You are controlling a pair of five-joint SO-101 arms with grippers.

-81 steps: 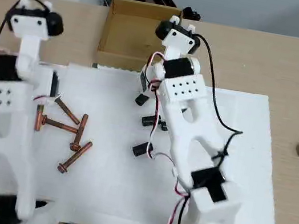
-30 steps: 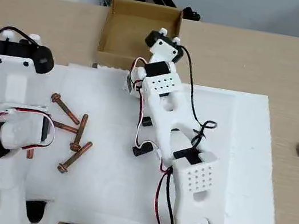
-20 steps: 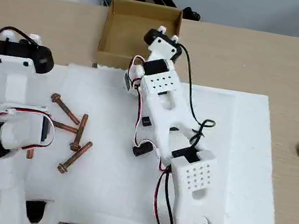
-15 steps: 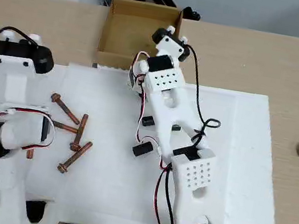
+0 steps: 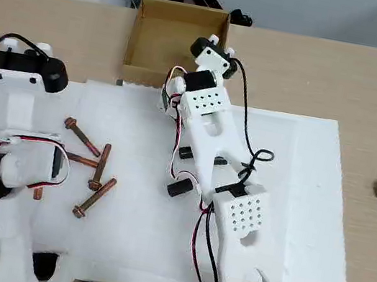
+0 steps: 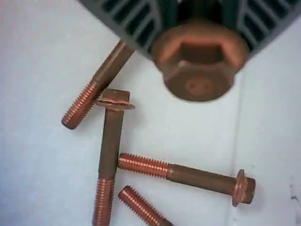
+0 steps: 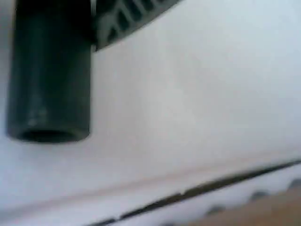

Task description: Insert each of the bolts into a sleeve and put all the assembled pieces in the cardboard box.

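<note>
Pale wood worktop [image 5: 373, 86] carries a white foam sheet [image 5: 299, 175], with both arms working over it. At the far edge, the cardboard box [image 5: 163, 42] holds nothing that I can see, so no assembled piece has been delivered, and the job looks barely begun. The left end effector [image 6: 197, 23] is clamped on a copper bolt [image 6: 200, 66], head toward the camera, low over the sheet's near left part. The right end effector [image 5: 170, 100] grips a black sleeve [image 7: 49, 80] just above the foam near the box. The two held parts are well apart, not yet mated. Four loose bolts [image 5: 94, 197] lie scattered on the left, and spare sleeves [image 5: 180, 187] lie beside the right arm. Against the earliest frame, the left arm has drawn back toward the near edge and the right wrist has swung left. Over the last half second almost nothing has shifted.
</note>
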